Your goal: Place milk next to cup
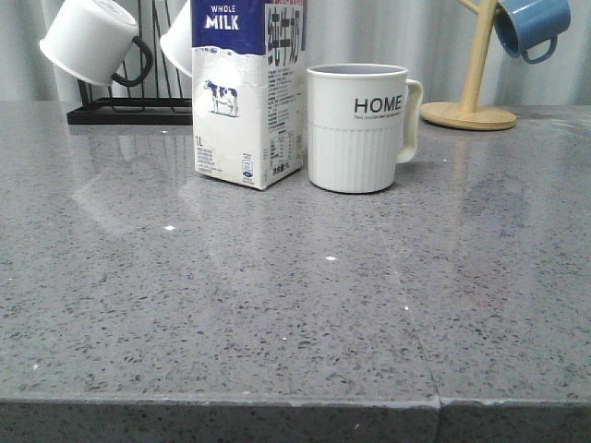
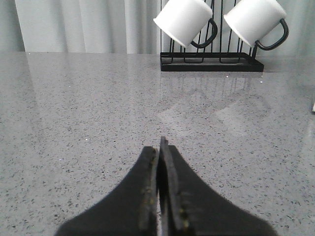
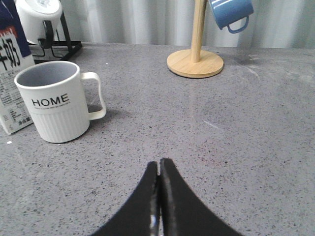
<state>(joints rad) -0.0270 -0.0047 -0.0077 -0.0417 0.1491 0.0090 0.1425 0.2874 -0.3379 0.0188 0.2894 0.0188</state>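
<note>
Milk (image 1: 247, 92) upright on counter (image 1: 277, 314), just beside cup (image 1: 356, 127), on cup's left in front view; gap small or touching, cannot tell. Placement looks done.

Left end effector (image 2: 160, 147) pressed closed, empty. Right end effector (image 3: 158, 167) pressed closed, empty, drawn back from cup.

Risks: careless right arm sweep could clip cup handle; tall narrow carton would tip easily from side nudge; polished counter lets cup slide.

Materials: carton waxy paperboard, boxy; cup glazed ceramic, ribbed lower half; counter speckled grey stone, glossy.
</note>
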